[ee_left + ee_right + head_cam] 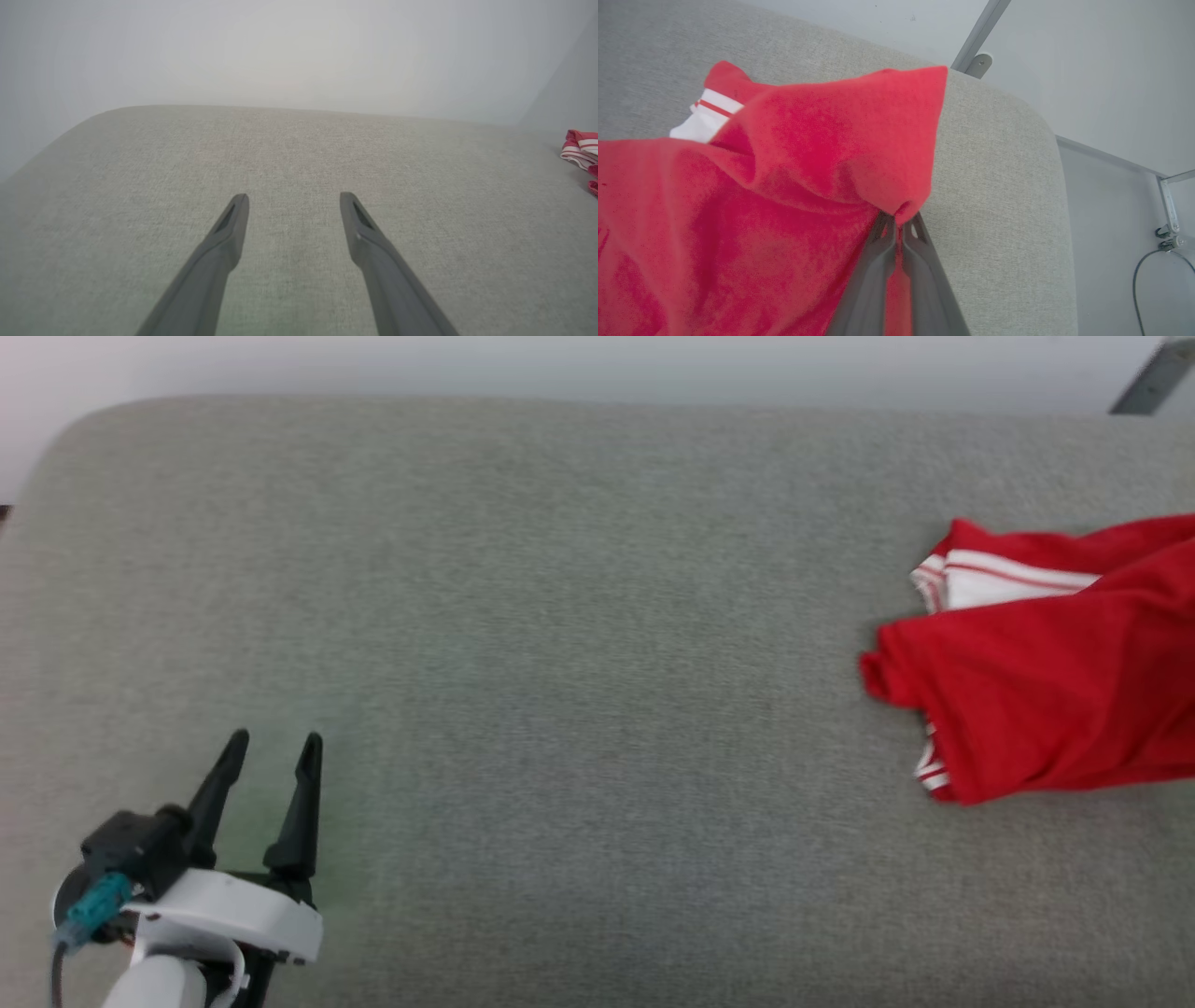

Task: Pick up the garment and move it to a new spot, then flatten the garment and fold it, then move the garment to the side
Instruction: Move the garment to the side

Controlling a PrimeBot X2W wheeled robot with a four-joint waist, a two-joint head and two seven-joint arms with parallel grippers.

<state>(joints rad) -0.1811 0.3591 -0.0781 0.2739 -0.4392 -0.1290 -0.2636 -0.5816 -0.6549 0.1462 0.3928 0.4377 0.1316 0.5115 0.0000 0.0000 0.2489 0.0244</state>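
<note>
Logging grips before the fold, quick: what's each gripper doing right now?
Left gripper: open, holding nothing.
Right gripper: shut on the red garment.

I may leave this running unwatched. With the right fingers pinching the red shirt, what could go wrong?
The fingers of the right gripper pinch only a small tuck of the garment; it may slip.
The garment lies bunched near the end of the grey cushion and could slide off.
The open left gripper is far off: no second hold.
</note>
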